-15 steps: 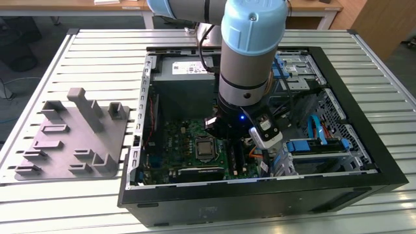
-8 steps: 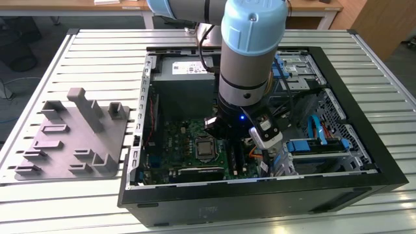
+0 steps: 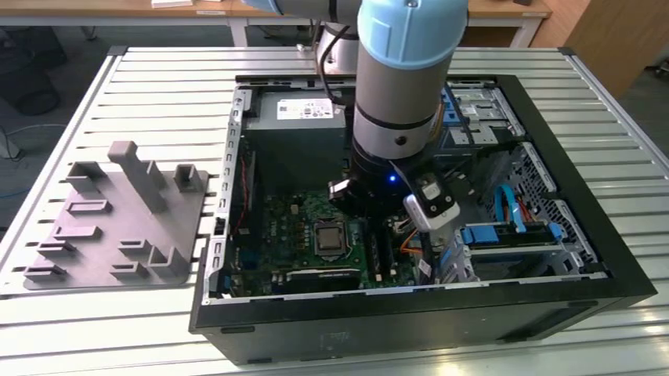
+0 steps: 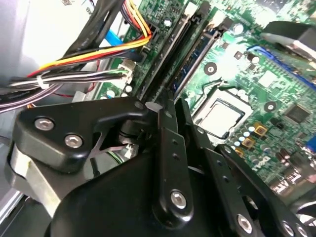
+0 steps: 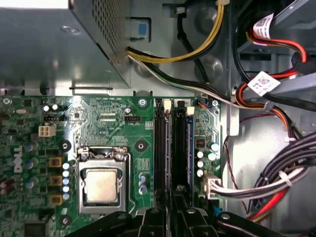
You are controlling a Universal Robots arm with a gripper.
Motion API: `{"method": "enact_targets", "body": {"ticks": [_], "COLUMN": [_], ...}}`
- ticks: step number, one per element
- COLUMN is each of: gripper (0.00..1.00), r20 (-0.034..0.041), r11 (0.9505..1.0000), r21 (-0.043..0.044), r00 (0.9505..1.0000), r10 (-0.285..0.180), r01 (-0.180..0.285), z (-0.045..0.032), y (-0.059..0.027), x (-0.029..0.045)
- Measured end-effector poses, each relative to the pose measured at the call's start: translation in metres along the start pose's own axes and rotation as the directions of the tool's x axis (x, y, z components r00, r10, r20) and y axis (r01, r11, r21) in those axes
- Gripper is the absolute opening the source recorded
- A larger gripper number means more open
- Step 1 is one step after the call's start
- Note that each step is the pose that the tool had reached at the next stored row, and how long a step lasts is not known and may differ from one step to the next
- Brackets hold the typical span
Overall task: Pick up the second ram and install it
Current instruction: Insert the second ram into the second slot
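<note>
You are looking at a slatted metal table whose ribs run from the exterior view's left to its right. Two things rest directly on it. Toward the exterior view's left lies a grey plastic tray with upright posts. Just beside it, toward the exterior view's right, lies an open black computer case, its interior facing upward.

place: robotics lab or assembly workshop | bench: slatted metal table under the work | work: open computer case, green motherboard and bundled cables exposed | fixture: grey plastic tray with upright posts beside the case | background: wooden desks behind the bench
</note>
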State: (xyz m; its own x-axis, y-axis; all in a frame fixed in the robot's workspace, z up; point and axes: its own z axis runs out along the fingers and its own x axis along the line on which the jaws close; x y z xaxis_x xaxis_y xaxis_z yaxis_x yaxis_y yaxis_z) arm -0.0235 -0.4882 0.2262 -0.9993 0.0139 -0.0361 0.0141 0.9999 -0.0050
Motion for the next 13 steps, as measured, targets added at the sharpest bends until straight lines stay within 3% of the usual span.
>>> {"method": "enact_targets", "body": {"ticks": [2, 3, 5, 9, 13], "gripper": [0.20, 0.13, 0.10, 0.10, 0.10], "r20": [0.0000, -0.0001, 0.0001, 0.0001, 0.0003], "r11": [0.9999, 0.9999, 0.9998, 0.9998, 0.9998], "r21": [0.0114, 0.0150, 0.0188, 0.0208, 0.0203], "r00": [1.0000, 1.0000, 1.0000, 1.0000, 1.0000], "r10": [0.000, -0.001, -0.001, -0.001, -0.001], "r01": [0.000, 0.001, 0.001, 0.001, 0.001], "z": [-0.0037, -0.0061, -0.0109, -0.0201, -0.0213], "y": [0.0004, 0.0005, 0.0008, 0.0013, 0.0013], "x": [-0.0001, -0.0002, -0.0004, -0.0007, -0.0007]}}
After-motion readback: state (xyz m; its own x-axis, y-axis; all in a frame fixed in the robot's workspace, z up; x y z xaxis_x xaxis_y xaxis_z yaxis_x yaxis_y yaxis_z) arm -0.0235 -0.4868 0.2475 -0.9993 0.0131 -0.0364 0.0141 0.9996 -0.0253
